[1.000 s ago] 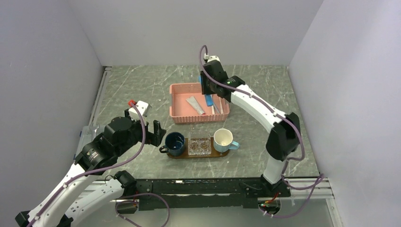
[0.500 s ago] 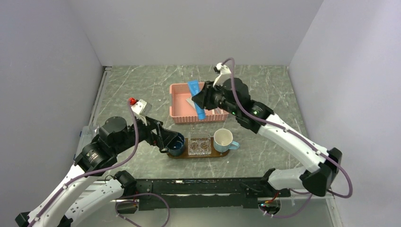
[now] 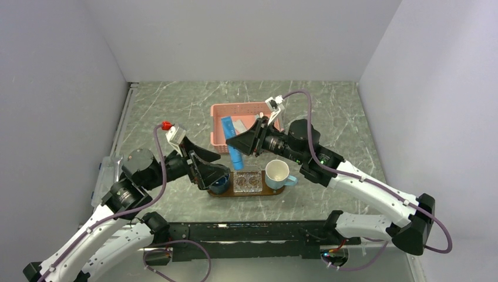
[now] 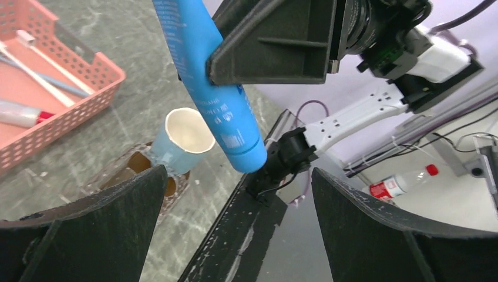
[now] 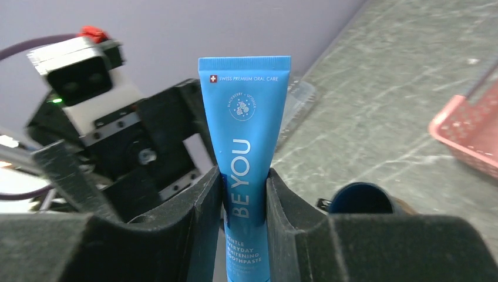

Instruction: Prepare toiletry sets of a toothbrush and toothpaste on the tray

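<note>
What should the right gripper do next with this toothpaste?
Probably bring it left, between the open fingers of the left gripper, to hand it over. The right gripper is shut on the toothpaste, which hangs in the air high above and to the right of the blue mug on the tray. The left gripper is open beside the tube, high above the mug.

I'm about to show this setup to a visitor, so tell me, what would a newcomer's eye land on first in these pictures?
The bright blue toothpaste tube grabs attention first. It is clamped upright in the right gripper, in the air between the pink basket and the brown tray. Next comes the left gripper, wide open right beside the tube, high above the dark blue mug at the tray's left end.
</note>
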### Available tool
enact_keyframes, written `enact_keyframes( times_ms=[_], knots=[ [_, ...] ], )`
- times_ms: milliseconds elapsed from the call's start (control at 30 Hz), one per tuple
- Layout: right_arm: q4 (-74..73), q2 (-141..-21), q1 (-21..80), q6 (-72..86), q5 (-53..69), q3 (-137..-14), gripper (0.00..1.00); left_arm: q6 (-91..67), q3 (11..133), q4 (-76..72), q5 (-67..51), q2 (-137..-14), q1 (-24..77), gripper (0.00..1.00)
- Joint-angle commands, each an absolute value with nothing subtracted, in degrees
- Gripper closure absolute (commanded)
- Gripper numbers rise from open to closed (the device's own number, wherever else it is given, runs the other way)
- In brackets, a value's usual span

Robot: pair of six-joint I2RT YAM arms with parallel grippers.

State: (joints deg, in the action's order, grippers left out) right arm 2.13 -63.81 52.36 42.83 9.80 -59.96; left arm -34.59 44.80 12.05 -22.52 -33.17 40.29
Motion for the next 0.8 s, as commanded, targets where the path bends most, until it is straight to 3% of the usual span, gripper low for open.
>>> enact_keyframes(
  times_ms=[0, 467, 767],
  knots=[
    [17.3, -60.9, 54.2, 49.0, 13.2, -57.7, 0.68, -40.9, 42.4, 0.7, -28.5, -32.8, 40.1, 0.00],
    [28.8, -62.8, 58.4, 55.2, 13.6, -54.1, 0.68, -49.2, 36.4, -16.6, -32.9, -33.1, 40.1, 0.03],
    [29.1, -63.0, 59.2, 54.2, 11.9, -53.7, 0.67, -49.8, 35.8, -19.4, -34.5, -33.8, 40.0, 0.28]
  ],
)
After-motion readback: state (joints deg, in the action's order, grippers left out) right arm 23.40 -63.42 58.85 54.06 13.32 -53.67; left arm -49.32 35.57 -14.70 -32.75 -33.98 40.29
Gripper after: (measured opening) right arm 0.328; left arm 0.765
